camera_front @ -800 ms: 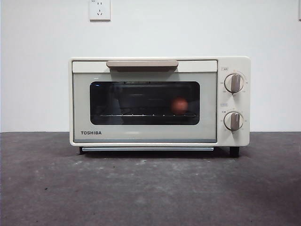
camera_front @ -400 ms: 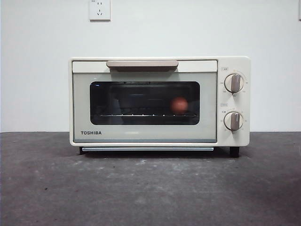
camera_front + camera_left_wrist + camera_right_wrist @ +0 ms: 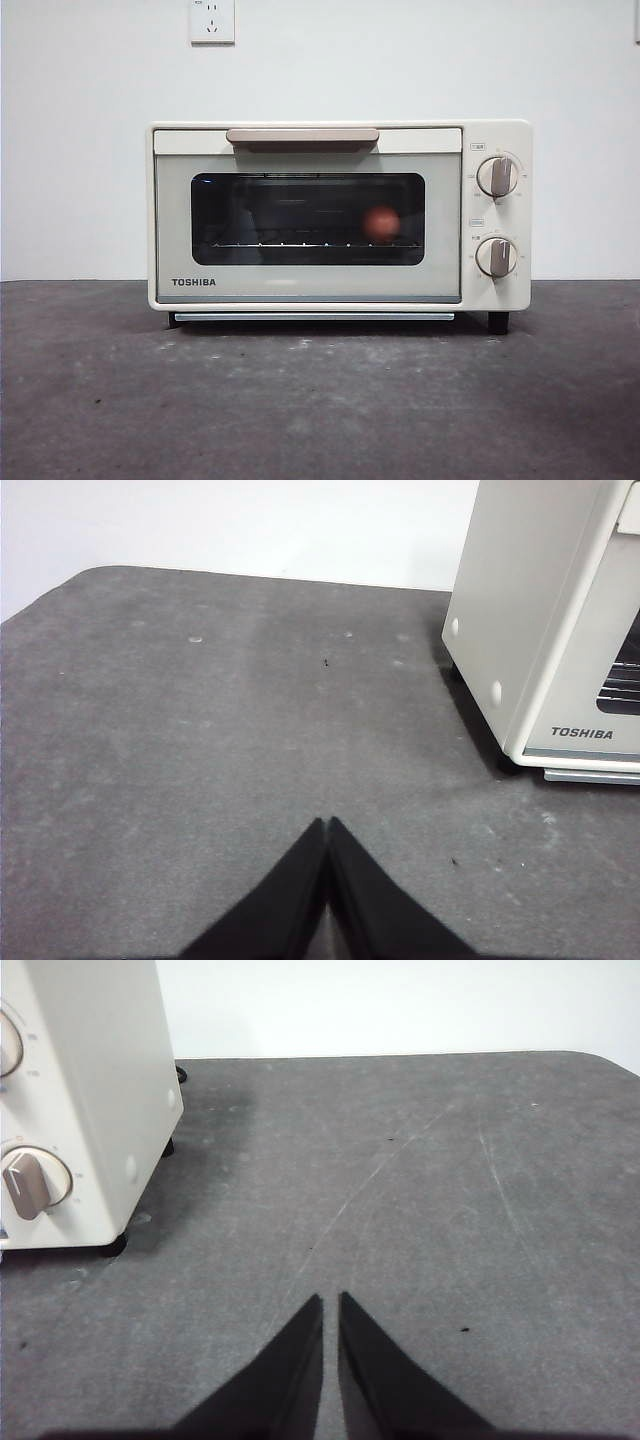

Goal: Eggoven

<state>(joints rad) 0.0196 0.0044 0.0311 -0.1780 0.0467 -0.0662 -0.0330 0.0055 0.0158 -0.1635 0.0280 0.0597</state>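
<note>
We see the dark grey counter (image 3: 320,400) stretching across the front view, with a cream Toshiba toaster oven (image 3: 300,285) standing on it against a white wall (image 3: 80,150). Its door is closed, the handle (image 3: 302,135) running along the top edge and two knobs (image 3: 497,177) stacked on the right panel. Behind the dark glass we find the reddish-brown egg (image 3: 381,224) resting on the wire rack, toward the right side. Our left gripper (image 3: 327,825) hangs over bare counter beside the oven's left side, its fingers pressed together, holding nothing. Our right gripper (image 3: 331,1302) hovers beside the oven's knob side, fingers nearly closed with a thin slit between them, also empty. A wall socket (image 3: 212,20) sits above the oven
</note>
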